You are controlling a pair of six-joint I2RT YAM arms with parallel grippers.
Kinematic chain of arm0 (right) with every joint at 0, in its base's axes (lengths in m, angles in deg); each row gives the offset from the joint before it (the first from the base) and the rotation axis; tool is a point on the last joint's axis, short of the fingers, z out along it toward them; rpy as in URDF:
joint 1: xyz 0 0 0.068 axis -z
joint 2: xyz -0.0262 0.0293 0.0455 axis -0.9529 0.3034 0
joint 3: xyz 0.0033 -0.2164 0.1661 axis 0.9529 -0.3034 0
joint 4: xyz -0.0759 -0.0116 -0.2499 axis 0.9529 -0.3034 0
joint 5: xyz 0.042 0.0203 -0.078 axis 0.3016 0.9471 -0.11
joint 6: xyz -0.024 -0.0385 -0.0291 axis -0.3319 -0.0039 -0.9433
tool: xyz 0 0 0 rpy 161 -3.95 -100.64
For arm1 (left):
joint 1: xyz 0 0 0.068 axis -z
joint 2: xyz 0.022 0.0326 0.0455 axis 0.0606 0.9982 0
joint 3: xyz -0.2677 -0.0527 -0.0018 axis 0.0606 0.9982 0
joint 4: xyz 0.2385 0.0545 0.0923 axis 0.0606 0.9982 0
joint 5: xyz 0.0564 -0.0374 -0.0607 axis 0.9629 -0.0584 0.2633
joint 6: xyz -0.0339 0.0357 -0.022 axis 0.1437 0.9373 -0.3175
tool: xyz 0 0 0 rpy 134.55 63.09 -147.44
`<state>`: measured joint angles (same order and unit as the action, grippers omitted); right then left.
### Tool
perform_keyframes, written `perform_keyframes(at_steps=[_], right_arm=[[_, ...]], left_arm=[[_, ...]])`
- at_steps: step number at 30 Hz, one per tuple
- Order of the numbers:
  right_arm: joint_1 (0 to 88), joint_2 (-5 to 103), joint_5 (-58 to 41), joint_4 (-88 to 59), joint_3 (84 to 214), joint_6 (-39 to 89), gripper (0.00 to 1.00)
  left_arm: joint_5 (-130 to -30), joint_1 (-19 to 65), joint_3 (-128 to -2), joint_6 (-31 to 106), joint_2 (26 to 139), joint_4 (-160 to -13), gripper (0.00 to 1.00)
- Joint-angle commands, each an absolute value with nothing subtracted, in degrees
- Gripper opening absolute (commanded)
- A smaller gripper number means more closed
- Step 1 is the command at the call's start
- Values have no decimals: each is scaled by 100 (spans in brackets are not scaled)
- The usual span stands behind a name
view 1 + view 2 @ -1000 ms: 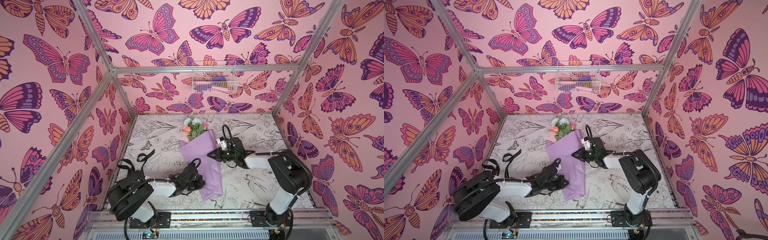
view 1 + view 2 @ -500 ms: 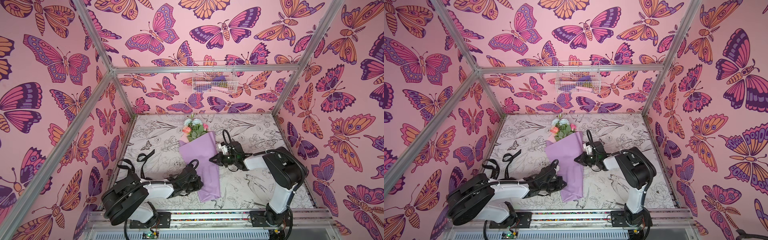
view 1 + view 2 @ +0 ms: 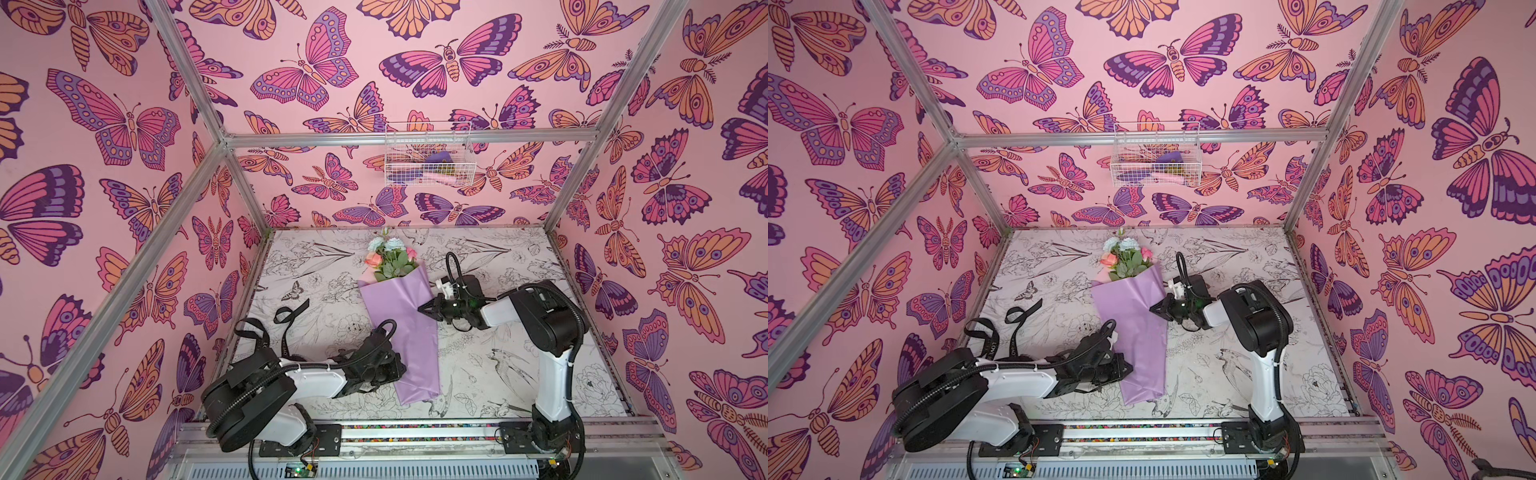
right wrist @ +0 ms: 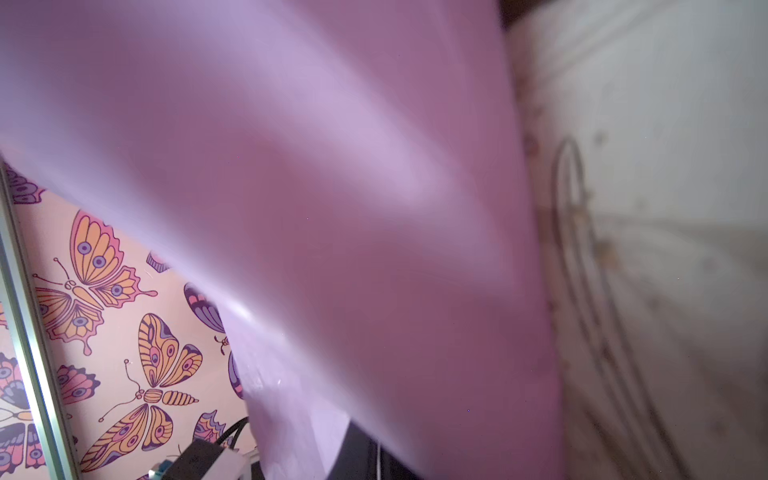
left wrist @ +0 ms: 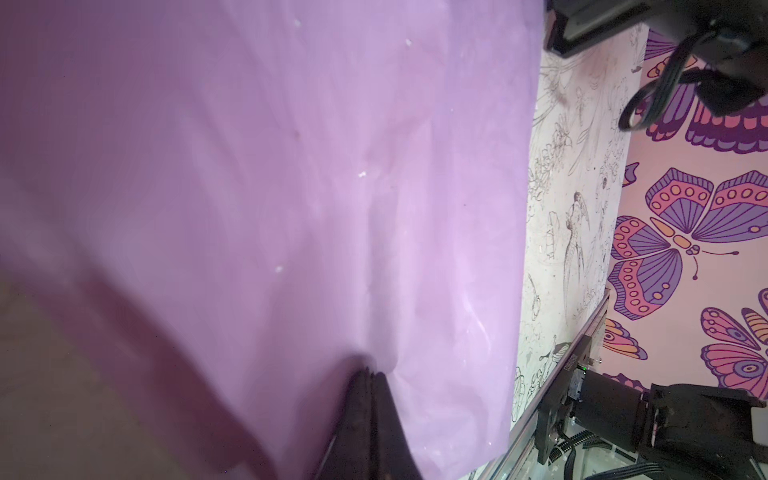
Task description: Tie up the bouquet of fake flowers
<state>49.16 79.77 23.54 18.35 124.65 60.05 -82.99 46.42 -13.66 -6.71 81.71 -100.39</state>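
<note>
- The left end effector (image 5: 368, 376) is seen pressed together on a fold of the paper (image 5: 332, 187), at the wrap's left edge and low down toward its near tail.
- The right end effector (image 3: 421, 308) is closed at the paper's right edge, further up toward the blooms (image 3: 388, 254). In the right wrist view the sheet is drawn close across the lens, so a pinch on the paper is judged, though the tips are mostly hidden there.
- The bouquet (image 3: 401, 332) is laid flat on the table (image 3: 519, 374) between the two end effectors and is touched by both.
- Its long axis runs from the blooms at the far side to the paper's tail by the front rail, with the near end leaning slightly to the right.
- The wrap is thus held from opposite sides at two places along that axis: low on the left, high on the right.
- The ribbon (image 3: 291, 310) is seen on the table well to the left of the bouquet, beside the left arm and apart from the paper. Nothing is wound round the wrap yet.
- The left arm is judged the nearer to the ribbon by far. The bouquet would have to be crossed by the right arm to reach it.
- The tying is expected to turn on the ribbon being brought across the long axis, between the two pinch points. The left grip would probably have to be given up while the wrap is kept gathered from the right.
</note>
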Motion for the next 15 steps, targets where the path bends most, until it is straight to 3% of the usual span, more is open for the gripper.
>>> perform_keyframes(at_steps=[1, 15], right_arm=[[5042, 8350, 2151, 1562, 12738, 5996, 8], [5580, 9401, 1881, 955, 14346, 6180, 8]], left_arm=[[-8124, 4636, -1030, -631, 8474, -8710, 0], [-8167, 4632, -1064, -621, 8593, -8683, 0]])
